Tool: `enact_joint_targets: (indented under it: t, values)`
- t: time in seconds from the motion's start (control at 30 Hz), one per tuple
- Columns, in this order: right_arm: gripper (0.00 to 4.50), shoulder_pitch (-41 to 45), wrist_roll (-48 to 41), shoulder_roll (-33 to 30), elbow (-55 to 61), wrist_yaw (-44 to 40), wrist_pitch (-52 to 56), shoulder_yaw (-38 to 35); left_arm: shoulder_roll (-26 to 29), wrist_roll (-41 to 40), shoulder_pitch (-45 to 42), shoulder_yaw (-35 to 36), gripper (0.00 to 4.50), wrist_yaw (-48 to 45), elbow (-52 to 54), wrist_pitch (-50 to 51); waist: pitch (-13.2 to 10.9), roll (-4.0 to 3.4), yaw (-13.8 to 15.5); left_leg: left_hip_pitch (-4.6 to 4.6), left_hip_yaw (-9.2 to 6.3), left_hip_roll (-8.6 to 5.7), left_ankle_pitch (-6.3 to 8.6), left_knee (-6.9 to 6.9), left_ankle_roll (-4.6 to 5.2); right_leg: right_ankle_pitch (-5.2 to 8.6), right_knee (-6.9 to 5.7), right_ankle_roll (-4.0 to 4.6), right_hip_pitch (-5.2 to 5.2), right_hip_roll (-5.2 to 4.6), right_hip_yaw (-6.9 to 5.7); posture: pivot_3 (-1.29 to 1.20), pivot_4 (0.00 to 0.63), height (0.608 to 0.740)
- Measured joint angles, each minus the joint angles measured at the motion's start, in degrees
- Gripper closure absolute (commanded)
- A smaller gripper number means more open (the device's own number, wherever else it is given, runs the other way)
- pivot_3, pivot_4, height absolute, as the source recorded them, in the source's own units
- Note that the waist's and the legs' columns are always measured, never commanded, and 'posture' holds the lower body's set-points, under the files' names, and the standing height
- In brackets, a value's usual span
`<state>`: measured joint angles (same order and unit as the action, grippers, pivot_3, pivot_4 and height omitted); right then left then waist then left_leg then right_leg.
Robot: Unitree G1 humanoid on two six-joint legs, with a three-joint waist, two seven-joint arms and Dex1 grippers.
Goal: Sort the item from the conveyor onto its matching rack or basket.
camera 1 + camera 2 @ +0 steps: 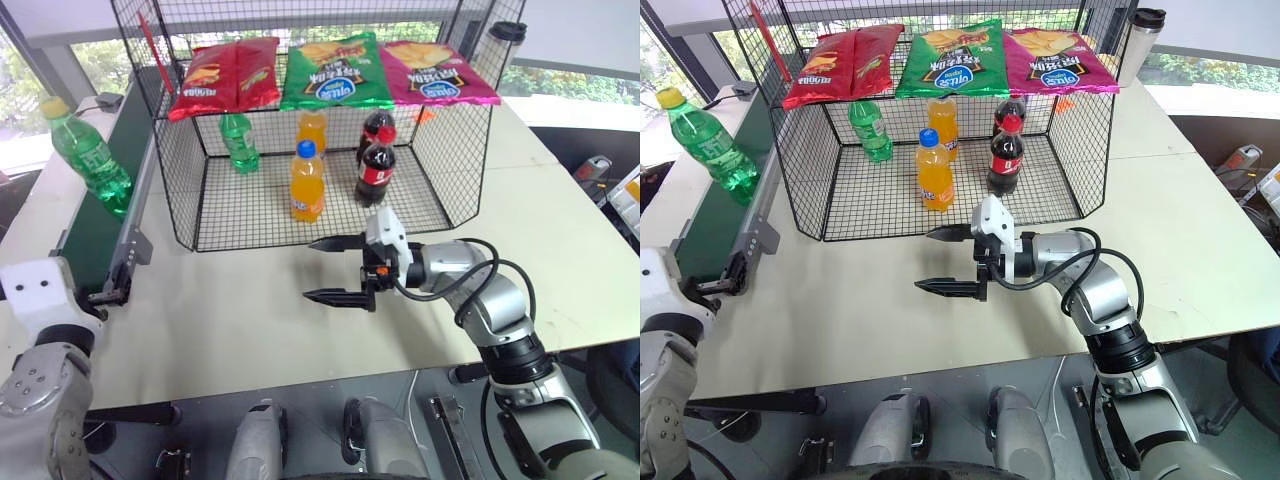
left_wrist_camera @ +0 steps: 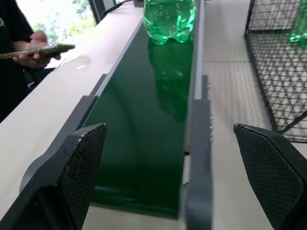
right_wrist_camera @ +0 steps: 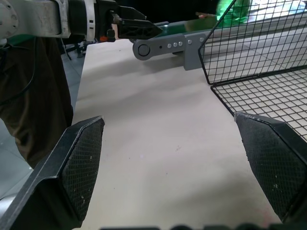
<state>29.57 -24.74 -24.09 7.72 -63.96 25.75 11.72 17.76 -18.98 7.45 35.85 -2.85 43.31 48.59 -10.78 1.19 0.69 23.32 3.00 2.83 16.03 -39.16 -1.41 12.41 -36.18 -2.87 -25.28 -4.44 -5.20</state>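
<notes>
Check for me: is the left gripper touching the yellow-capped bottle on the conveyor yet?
Apart. In the left wrist view the left gripper stands open, with a long stretch of bare conveyor between its fingertips and the bottle.

Six bottles (image 1: 307, 181); three snack bags (image 1: 335, 71); one cage (image 1: 180, 170); one conveyor (image 1: 95, 235); one cup (image 1: 1143, 30).

arms silver-grey | wrists white | black cables | jaws black, textured

this looks like a robot test lab set up as a mock shop: a white table (image 1: 560, 250) holds a small conveyor (image 1: 95, 235), and a black wire cage (image 1: 180, 190) at upper centre displays chip bags (image 1: 335, 70) and soda bottles (image 1: 376, 160).
</notes>
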Motion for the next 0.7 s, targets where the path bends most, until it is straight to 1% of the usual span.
enact_joint_targets:
  t: [0.17, 0.53, 0.7]
  values:
    - [0.00, -0.02, 0.97, 0.44, -0.11, 0.83, -1.38, 0.35, 1.60, 0.09, -1.27, 0.40, 0.08, -0.10, -1.49, -0.83, 0.00, 0.00, -0.01, 0.00, 0.01, 0.00, 0.00, 0.00, 0.00, 0.00, 0.00, -0.01, 0.00, 0.00, 0.00, 0.00, 0.150, 0.740]
    - [0.00, -0.05, 1.54, 0.49, -1.29, 1.22, -2.83, 0.36, 2.07, 0.37, -2.80, 0.42, 0.08, 0.32, -2.63, -1.73, 0.00, 0.00, -0.03, 0.00, 0.02, 0.00, 0.00, 0.00, 0.00, -0.01, 0.00, -0.02, 0.00, 0.00, 0.00, 0.00, 0.150, 0.740]
    - [0.00, -0.10, 1.98, 0.48, -1.35, 1.36, -3.07, 0.36, 3.46, 1.06, -2.79, 0.54, 0.08, 0.32, -2.65, -2.43, 0.00, 0.00, -0.04, 0.00, 0.02, 0.00, 0.00, 0.00, 0.00, -0.02, 0.00, -0.03, -0.01, -0.01, 0.00, 0.00, 0.150, 0.740]
